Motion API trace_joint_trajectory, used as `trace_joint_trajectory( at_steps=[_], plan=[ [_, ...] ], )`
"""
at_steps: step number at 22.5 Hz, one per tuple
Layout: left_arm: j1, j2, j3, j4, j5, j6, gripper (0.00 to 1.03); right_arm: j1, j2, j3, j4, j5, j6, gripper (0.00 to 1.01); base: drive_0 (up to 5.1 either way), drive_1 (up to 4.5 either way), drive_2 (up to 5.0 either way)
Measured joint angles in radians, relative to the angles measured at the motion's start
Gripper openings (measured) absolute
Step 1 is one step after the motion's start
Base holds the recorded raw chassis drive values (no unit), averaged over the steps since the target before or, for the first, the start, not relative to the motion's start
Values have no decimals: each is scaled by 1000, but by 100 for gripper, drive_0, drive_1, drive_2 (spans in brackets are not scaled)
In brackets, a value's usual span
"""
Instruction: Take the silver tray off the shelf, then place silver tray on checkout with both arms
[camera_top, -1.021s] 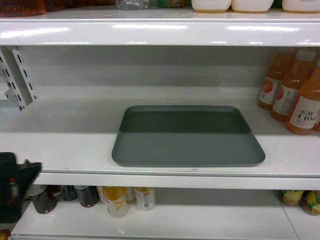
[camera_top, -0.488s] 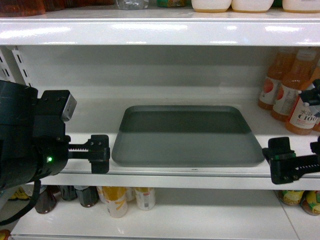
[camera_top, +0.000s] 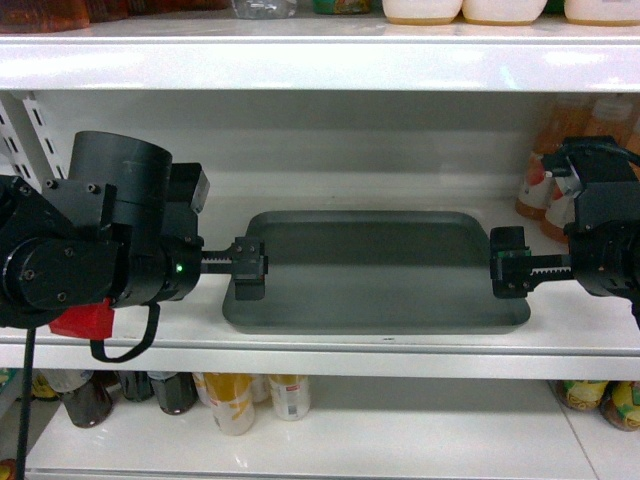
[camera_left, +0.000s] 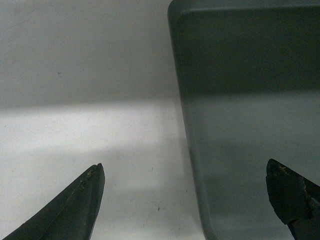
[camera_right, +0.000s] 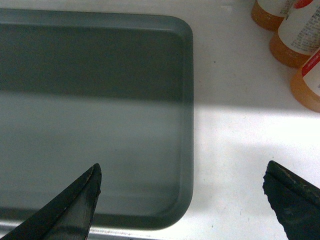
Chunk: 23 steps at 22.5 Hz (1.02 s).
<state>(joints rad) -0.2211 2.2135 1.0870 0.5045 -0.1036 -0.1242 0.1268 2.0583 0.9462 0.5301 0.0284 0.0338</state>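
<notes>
Two black robot arms flank the flat grey-green tray (camera_top: 375, 270) lying on the glossy white shelf board (camera_top: 130, 290), left gripper (camera_top: 248, 268) and right gripper (camera_top: 508, 262) spread wide astride its side rims, seemingly poised to close and lift

The grey-green tray (camera_top: 375, 270) looks matt and smooth, perhaps metal; beneath it, the shelf (camera_top: 150, 290) is glossy white.
</notes>
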Motion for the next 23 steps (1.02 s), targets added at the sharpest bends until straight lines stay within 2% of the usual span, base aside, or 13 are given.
trace_joint_trajectory(
  at_steps=[7,10,12,16,23],
  plan=[
    [1,80,74,-74,7,0,98,24,153,160,-108,40,25,98,0,0,0],
    [2,90,105,-117,11,-5,98,21,218,259,-189,48,51,98,0,0,0],
    [2,90,121,-163,40,-29,98,13,258,317,-227,49,67,98,0,0,0],
    [-3,90,132,-217,42,-29,98,-5,310,398,-300,56,89,98,0,0,0],
    [0,97,164,-276,53,-36,98,-10,348,476,-363,63,93,98,0,0,0]
  ],
)
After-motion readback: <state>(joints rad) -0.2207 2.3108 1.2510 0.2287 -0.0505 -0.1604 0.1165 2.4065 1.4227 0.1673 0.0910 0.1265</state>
